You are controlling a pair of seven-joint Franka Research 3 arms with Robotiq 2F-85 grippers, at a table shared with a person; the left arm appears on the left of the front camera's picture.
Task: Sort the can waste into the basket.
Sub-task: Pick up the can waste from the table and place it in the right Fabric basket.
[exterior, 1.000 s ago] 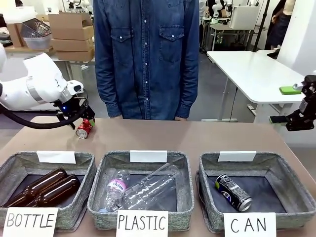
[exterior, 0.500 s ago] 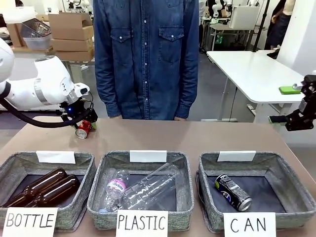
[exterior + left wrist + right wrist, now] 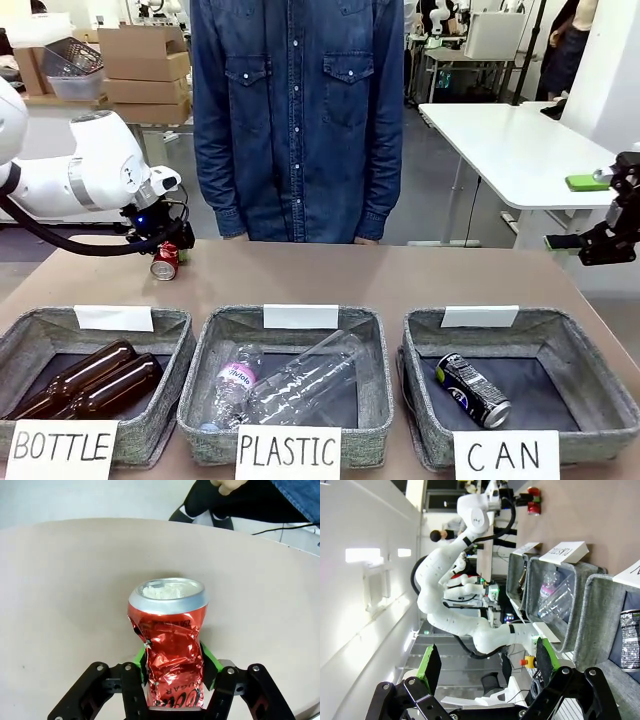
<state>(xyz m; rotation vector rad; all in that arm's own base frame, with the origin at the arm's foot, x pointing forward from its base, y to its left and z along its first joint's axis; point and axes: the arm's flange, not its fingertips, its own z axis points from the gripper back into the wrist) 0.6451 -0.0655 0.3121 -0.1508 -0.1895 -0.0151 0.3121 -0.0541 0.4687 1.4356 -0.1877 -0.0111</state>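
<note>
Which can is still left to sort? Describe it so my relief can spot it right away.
Start at the far left of the table, behind the basket signed BOTTLE, where the left gripper reaches in. Between its green pads sits the red can, crumpled, white print. The black can already lies in the CAN basket.

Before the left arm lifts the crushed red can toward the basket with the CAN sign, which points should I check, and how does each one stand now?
1. Grip: left gripper has its green pads on both sides of the crushed red metal can: ok.
2. Can off the brown table: it seems to rest on it, cannot tell.
3. Grey fabric basket signed CAN has room: one black can with blue and white print lies inside, dark floor beside it bare: ok.
4. Right gripper open, holding nothing, at the table's right edge: ok.
5. Person's hands away from the path: cannot tell.
</note>
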